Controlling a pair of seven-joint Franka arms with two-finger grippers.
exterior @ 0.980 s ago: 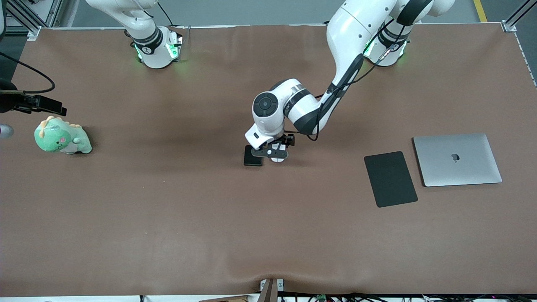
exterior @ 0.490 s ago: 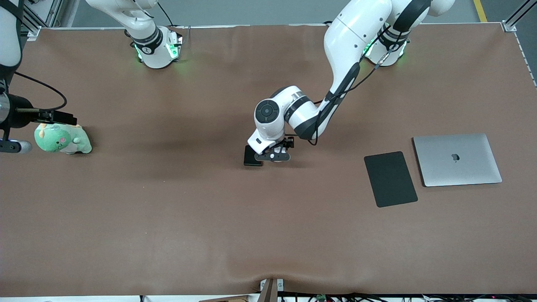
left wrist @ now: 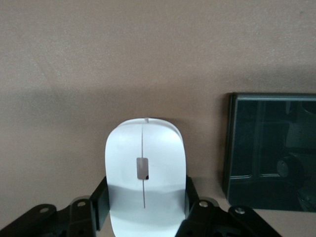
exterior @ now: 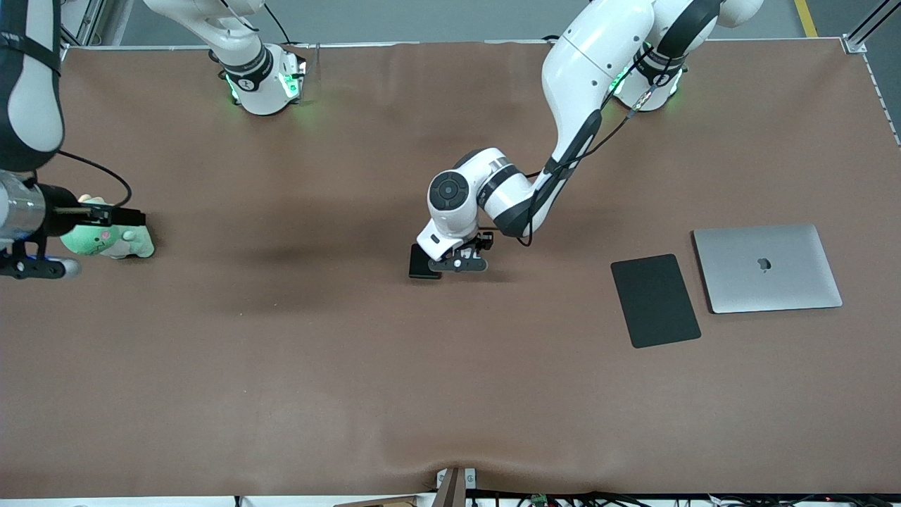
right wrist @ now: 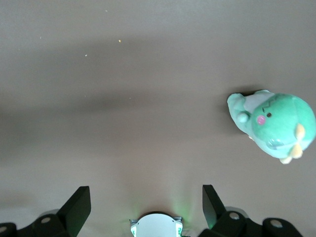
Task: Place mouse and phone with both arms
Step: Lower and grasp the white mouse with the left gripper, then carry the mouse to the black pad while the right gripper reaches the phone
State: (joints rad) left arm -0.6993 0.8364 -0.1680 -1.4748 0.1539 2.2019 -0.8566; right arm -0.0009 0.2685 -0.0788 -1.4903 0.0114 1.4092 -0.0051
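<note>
Left gripper [left wrist: 143,217] down mid-table, fingers flanking the glossy white oval mouse [left wrist: 144,174], black slab phone [left wrist: 269,150] just beside: clamp squarely, lift straight, don't nudge phone; right gripper [right wrist: 143,210] spread empty near green plush toy [right wrist: 274,123], moving in and down.

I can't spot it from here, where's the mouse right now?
The mouse sits mid-table between the left tool's fingers, right beside the phone, which lies on its right-arm side.

White mouse [left wrist: 144,175], black phone [left wrist: 269,150]
</note>
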